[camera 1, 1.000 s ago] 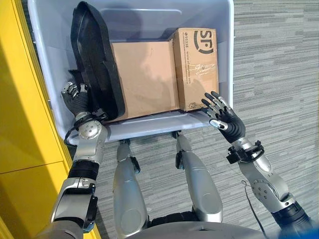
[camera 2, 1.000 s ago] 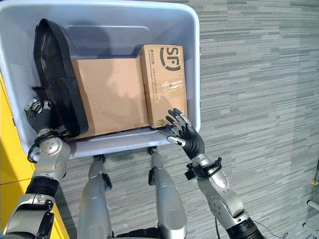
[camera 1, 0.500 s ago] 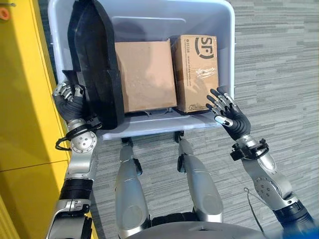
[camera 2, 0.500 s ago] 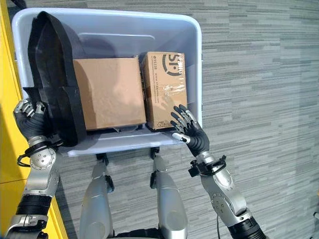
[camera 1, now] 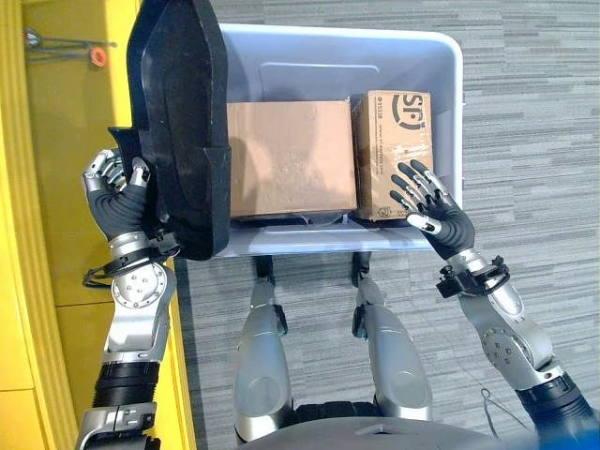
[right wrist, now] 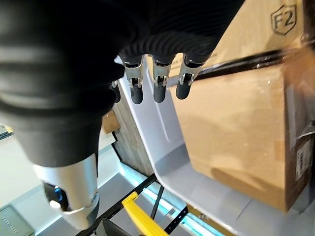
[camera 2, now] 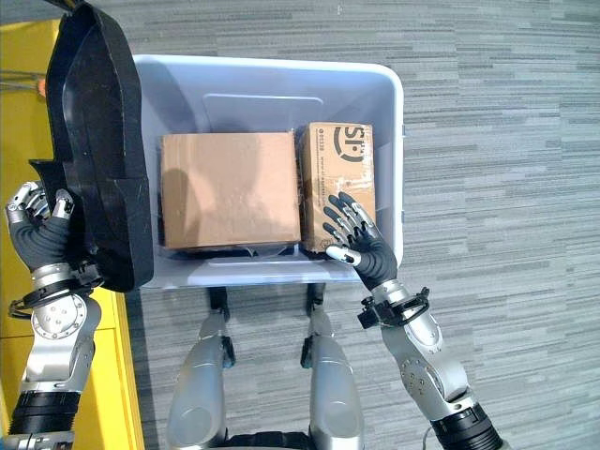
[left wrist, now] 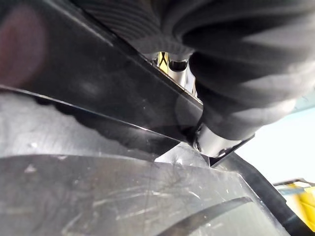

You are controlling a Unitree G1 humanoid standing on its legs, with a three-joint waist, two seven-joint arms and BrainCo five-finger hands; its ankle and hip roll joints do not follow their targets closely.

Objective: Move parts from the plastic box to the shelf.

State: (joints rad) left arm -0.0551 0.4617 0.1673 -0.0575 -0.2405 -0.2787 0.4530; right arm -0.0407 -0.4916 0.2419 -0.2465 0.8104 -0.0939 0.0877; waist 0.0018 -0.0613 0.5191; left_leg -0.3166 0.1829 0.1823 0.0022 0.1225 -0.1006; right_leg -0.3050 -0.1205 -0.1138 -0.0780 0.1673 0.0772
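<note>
At nine o'clock the left robot hand (camera 1: 117,187) clamps the black part (camera 1: 178,122) above the plastic box (camera 1: 450,141), while the right robot hand (camera 1: 427,202) hovers at four o'clock, fingers spread.

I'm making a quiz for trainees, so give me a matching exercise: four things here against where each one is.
Things:
1. black part
2. wide carton
3. narrow carton
4. right hand

Places:
A. middle of the box
B. held in the left hand, over the box's left edge
C. open, over the box's near right corner
D. box's right side

Pairs: 1-B, 2-A, 3-D, 4-C
</note>
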